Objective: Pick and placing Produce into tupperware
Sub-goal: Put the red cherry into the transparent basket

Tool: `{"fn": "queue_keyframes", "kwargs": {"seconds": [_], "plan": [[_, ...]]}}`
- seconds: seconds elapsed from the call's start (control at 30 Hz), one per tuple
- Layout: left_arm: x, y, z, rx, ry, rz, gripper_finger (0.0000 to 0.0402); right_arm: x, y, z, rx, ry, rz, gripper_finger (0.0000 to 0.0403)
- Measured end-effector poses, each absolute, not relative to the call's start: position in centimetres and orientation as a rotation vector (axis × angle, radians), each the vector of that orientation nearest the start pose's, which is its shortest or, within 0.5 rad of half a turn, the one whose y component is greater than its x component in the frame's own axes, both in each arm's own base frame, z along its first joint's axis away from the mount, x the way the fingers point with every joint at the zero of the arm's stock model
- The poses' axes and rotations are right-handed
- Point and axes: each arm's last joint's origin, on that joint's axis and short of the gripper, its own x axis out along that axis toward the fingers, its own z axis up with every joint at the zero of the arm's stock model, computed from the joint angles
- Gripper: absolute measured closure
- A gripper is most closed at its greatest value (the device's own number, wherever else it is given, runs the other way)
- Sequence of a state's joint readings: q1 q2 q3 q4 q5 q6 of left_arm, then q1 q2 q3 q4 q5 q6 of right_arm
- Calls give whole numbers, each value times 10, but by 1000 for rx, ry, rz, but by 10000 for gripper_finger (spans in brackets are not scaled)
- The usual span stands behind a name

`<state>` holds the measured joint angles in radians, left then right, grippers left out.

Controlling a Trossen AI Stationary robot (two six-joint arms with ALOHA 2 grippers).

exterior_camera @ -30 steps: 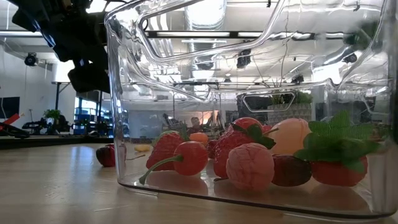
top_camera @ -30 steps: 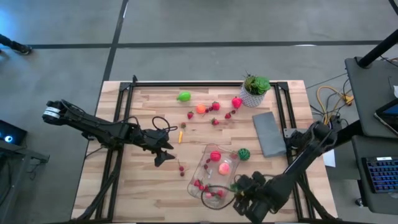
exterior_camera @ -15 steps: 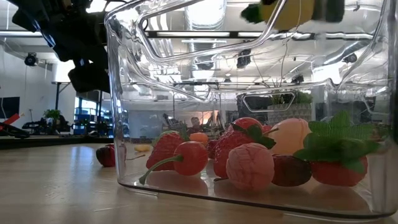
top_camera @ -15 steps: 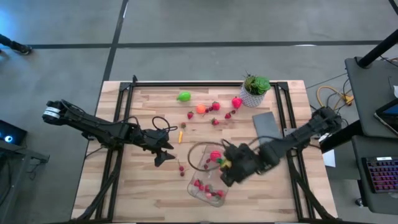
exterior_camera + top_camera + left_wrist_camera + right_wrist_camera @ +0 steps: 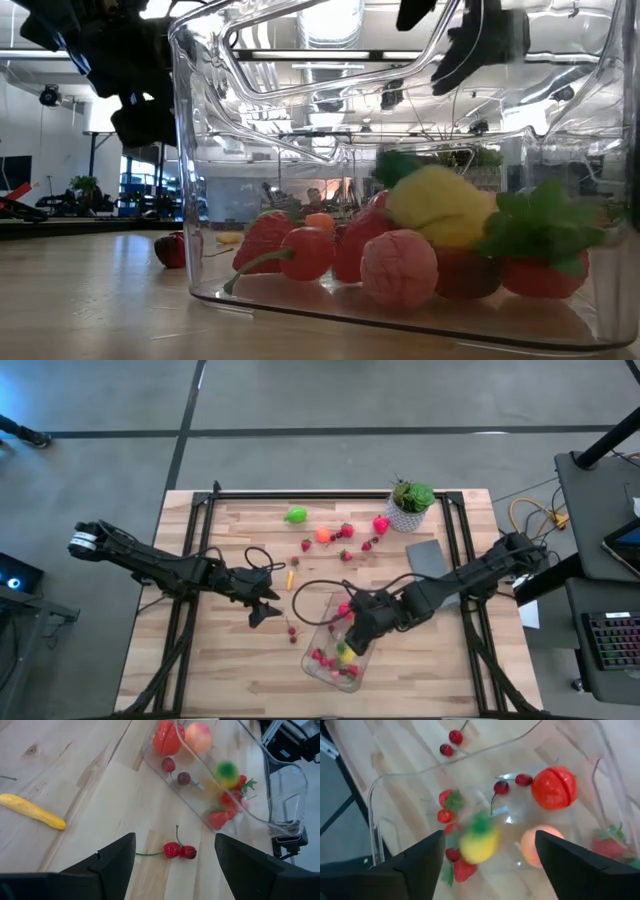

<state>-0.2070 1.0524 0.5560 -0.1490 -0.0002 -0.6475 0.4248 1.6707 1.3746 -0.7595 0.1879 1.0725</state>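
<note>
The tupperware point(image 5: 338, 645) lies at the near middle of the table point(image 5: 220, 670), holding red strawberries, cherries, a red tomato-like piece and a pale peach point(image 5: 538, 844). A yellow piece with a green top point(image 5: 436, 203) now sits inside among them, in mid-fall or just landed; half a second ago it was up at the container's rim between the right fingers, and a second ago that arm was curled at the near right corner of the table. The right gripper point(image 5: 358, 628) now hangs over the tupperware with its fingers spread and nothing between them. Just left of the container a pair of cherries point(image 5: 180, 851) lies loose on the wood. The left gripper point(image 5: 264, 603) hovers left of the container in the same spot as before, fingers apart and empty, with a small yellow pepper-like piece point(image 5: 32, 811) near it. Farther back, more produce is scattered: a light green piece point(image 5: 296, 515), an orange piece point(image 5: 322, 535) and red berries. A grey slab point(image 5: 426, 555) and a potted plant point(image 5: 411, 503) stand at the far right.
</note>
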Motion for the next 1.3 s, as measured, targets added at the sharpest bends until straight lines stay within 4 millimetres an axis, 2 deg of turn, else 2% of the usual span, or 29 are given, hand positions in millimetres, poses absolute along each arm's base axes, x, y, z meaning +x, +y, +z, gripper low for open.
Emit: {"fn": "queue_keyframes", "kwargs": {"seconds": [0.17,0.4,0.73,0.9,1.17,1.3], "plan": [[207,-43,212,-559,666,10,144,318,136,272,644,942,-376,71],[209,-45,215,-578,648,-41,144,316,138,281,642,884,-412,68],[221,-45,232,-596,414,-55,144,314,146,305,633,806,-430,74],[224,-45,236,-601,356,-55,144,303,153,317,593,795,-489,74],[231,-46,234,-708,330,-24,144,281,158,317,525,870,-615,74],[230,-46,227,-788,404,19,144,275,160,315,525,889,-646,74]]}}
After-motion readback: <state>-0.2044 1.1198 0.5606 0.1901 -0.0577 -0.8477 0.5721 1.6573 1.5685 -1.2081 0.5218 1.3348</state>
